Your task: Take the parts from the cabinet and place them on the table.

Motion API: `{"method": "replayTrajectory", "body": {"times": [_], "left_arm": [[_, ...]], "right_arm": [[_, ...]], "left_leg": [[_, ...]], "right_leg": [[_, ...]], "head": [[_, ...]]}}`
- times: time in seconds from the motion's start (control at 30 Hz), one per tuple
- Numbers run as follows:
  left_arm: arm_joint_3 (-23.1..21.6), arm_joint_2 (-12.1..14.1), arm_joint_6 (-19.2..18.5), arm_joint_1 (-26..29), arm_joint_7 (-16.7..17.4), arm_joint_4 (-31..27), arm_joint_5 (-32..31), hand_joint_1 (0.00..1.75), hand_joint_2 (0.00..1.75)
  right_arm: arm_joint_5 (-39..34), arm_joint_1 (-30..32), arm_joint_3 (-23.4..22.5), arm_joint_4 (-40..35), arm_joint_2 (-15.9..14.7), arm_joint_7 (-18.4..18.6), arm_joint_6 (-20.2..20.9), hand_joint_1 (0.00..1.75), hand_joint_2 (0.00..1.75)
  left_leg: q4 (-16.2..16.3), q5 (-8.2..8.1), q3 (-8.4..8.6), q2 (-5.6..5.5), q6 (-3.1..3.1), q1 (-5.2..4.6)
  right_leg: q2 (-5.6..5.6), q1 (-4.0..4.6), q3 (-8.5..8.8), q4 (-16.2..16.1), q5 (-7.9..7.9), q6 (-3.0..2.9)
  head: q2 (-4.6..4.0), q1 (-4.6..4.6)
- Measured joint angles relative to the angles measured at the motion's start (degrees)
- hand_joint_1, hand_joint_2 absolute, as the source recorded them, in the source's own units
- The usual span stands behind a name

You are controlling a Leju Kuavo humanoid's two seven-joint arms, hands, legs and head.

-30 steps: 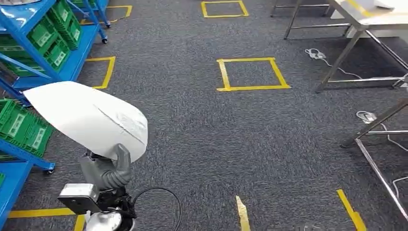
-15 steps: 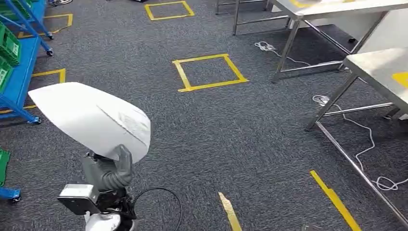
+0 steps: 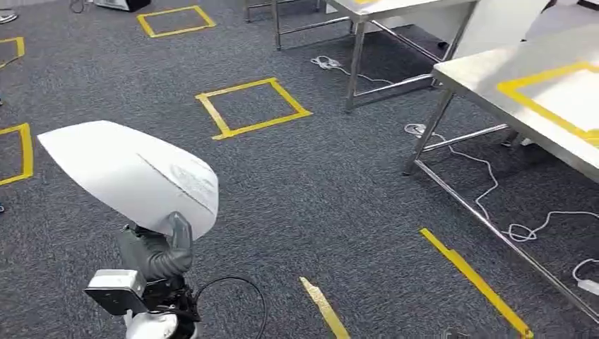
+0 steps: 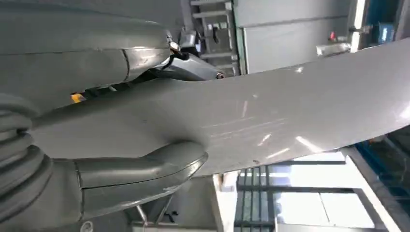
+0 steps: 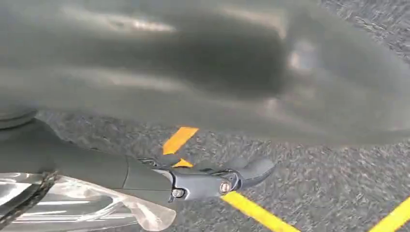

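White and smooth, the large curved plastic shell part [image 3: 134,173] sits low on the left of my head view, raised over the dark grey carpet floor [image 3: 304,191]. My left hand [image 3: 159,251] grips it from underneath, the grey thumb pressed against its lower edge. My left wrist view shows the thumb [image 4: 145,169] clamped on the part's pale glossy surface [image 4: 270,116]. My right hand [image 5: 212,181] hangs over the carpet with dark fingers spread open and nothing in them. The steel-legged grey tabletop [image 3: 487,78] stands to the upper right, marked with yellow tape [image 3: 544,106], well apart from the part. A yellow tape square [image 3: 251,106] lies on the floor, and a white cable [image 3: 487,176] trails under the tabletop.
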Motion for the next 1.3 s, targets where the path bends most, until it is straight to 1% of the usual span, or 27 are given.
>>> {"method": "replayTrajectory", "body": {"times": [0.07, 0.1, 0.13, 0.2, 0.23, 0.27, 0.4, 0.47, 0.5, 0.6, 0.63, 0.67, 0.7, 0.77, 0.8, 0.83, 0.9, 0.93, 0.97, 1.0, 1.03, 1.1, 1.13, 1.17, 1.2, 1.27, 1.3], "left_arm": [[0.0, 0.0, 0.0, 0.0, 0.0, 0.0, 0.0, 1.75, 1.75], [0.0, 0.0, 0.0, 0.0, 0.0, 0.0, 0.0, 1.75, 1.75], [0.0, 0.0, 0.0, 0.0, 0.0, 0.0, 0.0, 1.75, 1.75], [0.0, 0.1, 0.0, 0.1, 0.0, 0.0, 0.0, 1.75, 1.75], [0.0, 0.1, 0.0, 0.1, 0.0, 0.0, 0.0, 1.75, 1.75], [0.1, 0.1, 0.0, 0.1, 0.0, 0.0, 0.0, 1.75, 1.75], [0.1, 0.1, 0.0, 0.1, 0.0, 0.0, 0.0, 1.75, 1.75], [0.1, 0.1, 0.0, 0.1, 0.0, 0.0, 0.0, 1.75, 1.75], [0.9, 0.3, 0.6, 1.0, 1.0, 0.7, 2.0, 1.75, 1.75], [1.6, 0.3, 0.0, 2.0, 0.4, 1.4, 3.8, 1.75, 1.75], [1.9, 0.3, -0.1, 2.0, 0.3, 1.6, 3.7, 1.75, 1.75], [2.0, 0.3, -0.5, 2.2, 0.3, 1.7, 3.7, 1.75, 1.75], [2.2, 0.3, -0.7, 2.5, 0.2, 1.9, 3.6, 1.75, 1.75], [2.4, 0.5, -1.4, 3.3, 0.2, 2.3, 3.5, 1.75, 1.75], [2.4, 0.6, -1.7, 3.6, 0.2, 2.4, 3.5, 1.75, 1.75], [2.4, 0.7, -1.9, 3.7, 0.2, 2.6, 3.5, 1.75, 1.75], [2.4, 0.7, -2.0, 3.8, 0.2, 2.7, 3.5, 1.75, 1.75], [2.4, 0.7, -2.0, 3.8, 0.2, 2.8, 3.5, 1.75, 1.75], [2.4, 0.7, -2.0, 3.8, 0.2, 2.8, 3.5, 1.75, 1.75], [2.4, 0.7, -2.0, 3.8, 0.2, 2.8, 3.5, 1.75, 1.75], [2.4, 0.8, -2.0, 3.8, 0.2, 2.9, 3.5, 1.75, 1.75], [2.3, 0.9, -2.0, 3.7, 0.2, 2.9, 3.4, 1.75, 1.75], [2.3, 0.9, -2.0, 3.7, 0.2, 2.9, 3.3, 1.75, 1.75], [2.3, 0.9, -2.0, 3.7, 0.2, 3.0, 3.3, 1.75, 1.75], [2.3, 1.0, -1.9, 3.7, 0.2, 3.0, 3.1, 1.75, 1.75], [2.3, 1.1, -1.7, 3.8, 0.4, 3.3, 3.2, 1.75, 1.75], [2.3, 1.2, -1.7, 3.8, 0.4, 3.5, 3.2, 1.75, 1.75]], "right_arm": [[0.0, 0.1, 0.0, 0.0, 0.0, 0.0, 0.0, 0.00, 0.00], [0.0, 0.2, 0.0, 0.0, 0.0, 0.0, -0.1, 0.00, 0.00], [0.0, 0.2, 0.0, 0.0, 0.0, 0.0, -0.1, 0.00, 0.00], [0.0, 0.0, 0.0, 0.0, 0.0, 0.0, -0.1, 0.00, 0.00], [0.0, 0.0, 0.0, 0.0, 0.0, 0.0, -0.1, 0.00, 0.00], [0.0, 0.0, 0.0, 0.0, 0.0, 0.0, -0.1, 0.00, 0.00], [0.0, 0.0, 0.0, 0.0, 0.0, 0.0, -0.1, 0.00, 0.00], [0.0, 0.2, 0.0, 0.0, 0.0, 0.1, -0.2, 0.00, 0.00], [3.2, 0.7, 0.0, 0.0, 0.0, 7.6, -9.7, 0.00, 0.00], [4.7, 2.0, 0.0, 0.0, 0.0, 9.8, -11.1, 0.00, 0.00], [5.0, 2.4, 0.1, 0.0, 0.0, 10.5, -11.5, 0.00, 0.00], [5.2, 2.6, 0.1, 0.0, 0.0, 10.8, -11.9, 0.00, 0.00], [5.4, 2.5, 0.1, 0.0, 0.0, 11.2, -12.3, 0.00, 0.00], [5.7, 2.4, 0.2, 0.0, 0.0, 11.7, -12.8, 0.00, 0.00], [5.8, 2.5, 0.3, 0.0, 0.0, 12.1, -12.9, 0.00, 0.00], [5.8, 2.7, 0.3, 0.0, 0.0, 12.4, -13.0, 0.00, 0.00], [5.9, 3.0, 0.3, -0.1, 0.0, 12.4, -13.1, 0.00, 0.00], [5.9, 2.9, 0.3, -0.2, -0.1, 12.4, -13.2, 0.00, 0.00], [6.0, 2.8, 0.3, -0.2, -0.1, 12.4, -13.2, 0.00, 0.00], [6.1, 2.6, 0.4, -0.2, -0.1, 12.3, -13.2, 0.00, 0.00], [6.1, 2.5, 0.4, -0.2, -0.1, 12.3, -13.2, 0.00, 0.00], [6.1, 2.8, 0.4, -0.2, -0.1, 12.4, -13.2, 0.00, 0.00], [6.1, 2.9, 0.4, -0.2, -0.1, 12.4, -13.2, 0.00, 0.00], [6.0, 2.9, 0.4, -0.2, -0.1, 12.2, -13.1, 0.00, 0.00], [5.9, 2.8, 0.4, -0.3, -0.1, 11.9, -12.8, 0.00, 0.00], [5.9, 2.4, 0.4, -0.4, -0.1, 11.4, -12.5, 0.00, 0.00], [5.6, 2.4, 0.4, -0.5, -0.1, 11.6, -12.5, 0.00, 0.00]], "left_leg": [[-0.1, -0.30, 0.32, 1.14, -0.60, 0.29], [0.6, -1.04, 0.21, -1.26, -1.15, 0.60], [3.0, -2.98, -0.71, -4.01, -1.17, 0.76], [12.4, -7.89, -4.80, -5.94, -1.17, 0.73], [16.6, -9.29, -6.79, -6.13, -1.12, 0.70], [18.3, -9.53, -7.69, -6.19, -1.04, 0.68], [18.4, -9.52, -7.74, -6.19, -1.04, 0.68], [16.6, -6.78, -7.34, -6.32, -0.76, 0.67], [1.0, 0.52, -1.17, -12.33, 0.31, 1.04], [0.6, 0.40, -1.06, -10.47, 0.61, 0.54], [-0.2, 0.88, -0.71, -9.34, 1.11, 1.03], [-0.4, 0.90, -0.60, -8.85, 1.31, 0.93], [-0.4, 0.87, -0.60, -7.90, 1.47, 0.83], [-0.4, 0.73, -0.61, -5.76, 1.61, 0.62], [-0.3, 0.66, -0.62, -4.77, 1.59, 0.62], [-0.3, 0.56, -0.55, -3.92, 1.56, 0.62], [-0.3, 0.27, -0.28, -2.41, 1.26, 0.62], [-0.3, 0.06, 0.03, -1.66, 0.97, 0.64], [-0.3, -0.20, 0.27, -1.08, 0.55, 0.49], [0.1, -0.56, 0.10, -0.61, 0.11, 0.01], [0.0, -0.52, 0.28, -0.32, -0.02, 0.00], [-0.1, -0.56, 0.71, 0.84, -0.37, 0.15], [0.0, -1.14, 0.71, 0.83, -0.88, 0.34], [1.1, -2.12, 0.53, -1.86, -1.13, 0.58], [4.6, -4.34, -0.89, -4.06, -1.12, 0.66], [13.5, -8.11, -5.14, -5.65, -1.02, 0.61], [17.0, -8.98, -7.00, -5.92, -0.88, 0.61]], "right_leg": [[1.39, 0.13, -0.09, -0.1, 0.14, -0.75], [2.00, -0.16, 0.03, -0.3, 0.36, -1.14], [2.56, -0.18, 0.03, -0.3, 0.38, -1.47], [4.05, -0.06, -0.01, -0.3, 0.42, -1.82], [4.88, 0.05, -0.01, -0.3, 0.41, -1.87], [5.48, 0.09, 0.00, -0.2, 0.41, -1.87], [5.53, 0.09, 0.00, -0.2, 0.41, -1.87], [7.13, 0.12, 0.06, -0.1, 0.40, -1.86], [10.56, 0.13, -0.15, 0.6, 0.33, -1.23], [12.71, -0.50, -1.06, -0.1, 0.90, 0.23], [10.65, -0.54, -1.65, 0.5, 0.57, 0.24], [7.30, -0.03, -2.25, 1.7, -0.32, 0.29], [5.11, -0.03, -4.18, 5.4, -2.54, 0.50], [3.97, -0.19, -8.67, 14.5, -6.48, 0.81], [3.84, -0.21, -10.03, 17.3, -7.15, 0.98], [3.70, -0.24, -9.94, 17.3, -6.44, 1.08], [2.91, -0.31, -5.73, 9.8, -2.18, 1.10], [1.62, -0.32, -2.27, 3.8, 0.14, 1.07], [-1.06, 0.01, -0.65, 0.6, -0.45, 1.01], [-1.19, 0.19, 0.06, 0.1, -0.30, 0.11], [-0.17, 0.26, -0.10, 0.3, -0.32, -0.47], [0.84, 0.58, -0.34, 0.4, -0.36, -1.07], [1.62, 0.30, -0.11, 0.1, -0.07, -1.56], [2.16, 0.23, -0.10, 0.1, 0.01, -1.70], [2.81, 0.22, -0.10, 0.1, 0.08, -2.09], [4.49, 0.42, -0.11, 0.1, 0.17, -2.36], [5.37, 0.58, -0.10, 0.1, 0.18, -2.45]], "head": [[0.00, 0.11], [0.00, -0.06], [0.00, -0.28], [0.00, -0.37], [0.00, -0.31], [0.00, -0.33], [0.00, -0.33], [0.00, -0.33], [0.00, -0.09], [0.00, -0.20], [0.00, -0.15], [0.00, -0.02], [0.00, 0.33], [0.00, 0.17], [0.00, 0.26], [0.00, 0.24], [0.00, 0.26], [0.00, 0.26], [0.00, 0.24], [0.00, 0.24], [0.00, 0.00], [0.00, 0.11], [0.00, 0.03], [0.00, -0.22], [0.00, -0.52], [0.00, -0.57], [0.00, -0.55]]}}
